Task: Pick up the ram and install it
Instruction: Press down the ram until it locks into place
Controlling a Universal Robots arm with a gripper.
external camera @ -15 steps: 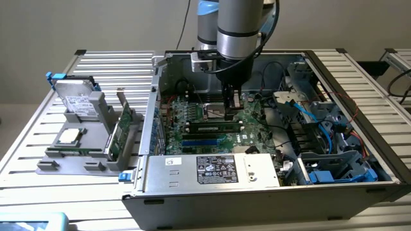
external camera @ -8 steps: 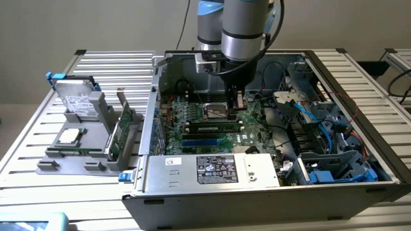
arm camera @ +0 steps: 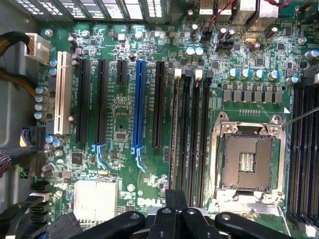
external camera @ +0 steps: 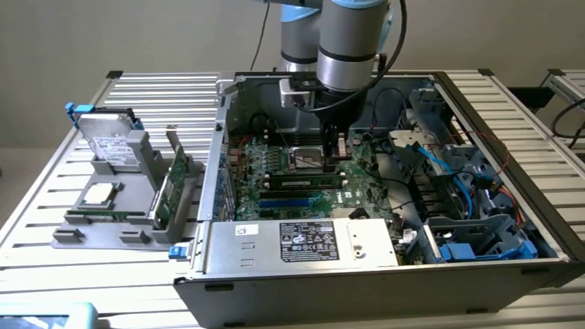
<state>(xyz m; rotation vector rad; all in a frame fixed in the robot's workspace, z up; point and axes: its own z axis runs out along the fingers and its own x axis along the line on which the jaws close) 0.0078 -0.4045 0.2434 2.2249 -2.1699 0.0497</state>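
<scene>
Black two-finger gripper (external camera: pixel 339 147) hangs inside the open grey computer case (external camera: pixel 384 274), centre of the exterior frame, over the green motherboard (arm camera: pixel 119 124). Jaws closed tight together; nothing seen between them.

A long thin green ram stick (external camera: pixel 305 183) with dark chips lies seated along the black memory slots just below the gripper in the exterior view, probably installed already.

Wrist view: empty silver CPU socket (arm camera: pixel 247 160) at right of centre, four black memory slots (arm camera: pixel 192 134) beside it; whether any is filled cannot be told here.

Grey parts holder (external camera: pixel 128 199), left of the case, keeps spare components upright for easy picking.
</scene>
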